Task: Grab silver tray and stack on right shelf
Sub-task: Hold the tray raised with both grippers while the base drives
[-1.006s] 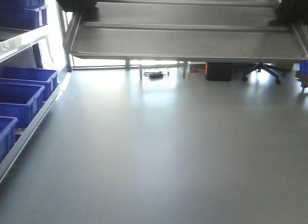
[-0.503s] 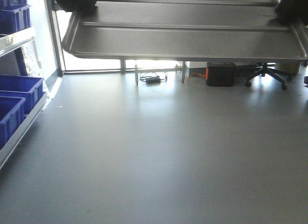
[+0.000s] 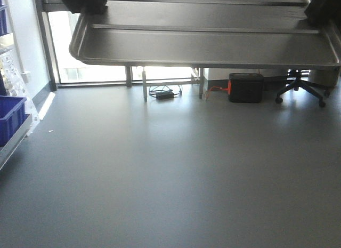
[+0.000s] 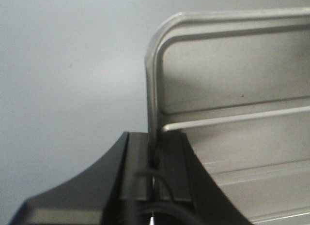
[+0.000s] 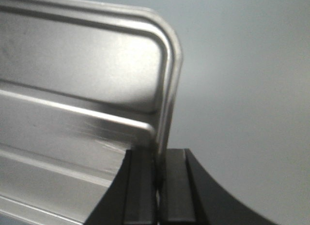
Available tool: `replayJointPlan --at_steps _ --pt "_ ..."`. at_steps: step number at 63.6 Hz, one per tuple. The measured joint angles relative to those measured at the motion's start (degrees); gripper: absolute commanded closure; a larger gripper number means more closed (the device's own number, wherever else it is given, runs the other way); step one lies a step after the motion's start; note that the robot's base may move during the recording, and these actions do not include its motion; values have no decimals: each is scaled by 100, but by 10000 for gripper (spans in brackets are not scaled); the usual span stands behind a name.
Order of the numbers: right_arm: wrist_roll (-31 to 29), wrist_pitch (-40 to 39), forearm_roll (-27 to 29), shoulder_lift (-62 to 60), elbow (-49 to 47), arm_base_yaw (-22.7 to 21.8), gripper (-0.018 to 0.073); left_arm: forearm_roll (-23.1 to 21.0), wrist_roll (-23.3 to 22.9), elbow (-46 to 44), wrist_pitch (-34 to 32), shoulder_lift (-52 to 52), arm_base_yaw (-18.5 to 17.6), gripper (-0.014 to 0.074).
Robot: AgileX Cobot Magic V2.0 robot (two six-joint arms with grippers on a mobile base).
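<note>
1. Left gripper [image 4: 154, 152] first: its black fingers are pinched tight on the thin raised rim of the shiny rectangular silver tray [image 4: 232, 89] of metal. They sit just below a rounded corner, one finger inside the rim and one outside.
2. On the wrist view, long ridges run across the tray's base, with plain grey floor behind it.
3. Over to the front camera: the tray is held up in the air across the whole top of the view. Its underside faces the lens, with a dark gripper block at each upper corner.
4. Down the far left, a blue plastic bin [image 3: 9, 117] sits on a pale metal-framed rack [image 3: 16, 135] at the edge of the view.
5. Moving right, a bright floor-length window [image 3: 90, 72] glares under the tray's left end.
6. Next come thin metal legs [image 3: 144, 88] with a tangle of dark cables [image 3: 164, 93] on the smooth grey floor [image 3: 170, 178].
7. Further right, a black box with an orange edge [image 3: 246, 88] stands by the wall. The black star-shaped base of an office chair [image 3: 303, 88] is just beside it.
8. Right gripper [image 5: 159, 162] to finish: black fingers closed hard on the tray's opposite rim, beneath the other rounded corner, metal squeezed between the pads.
</note>
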Motion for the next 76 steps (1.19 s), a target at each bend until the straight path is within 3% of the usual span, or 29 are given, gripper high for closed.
replayJointPlan --at_steps 76 --pt "0 0 0 0 0 0 503 0 0 0 0 0 0 689"
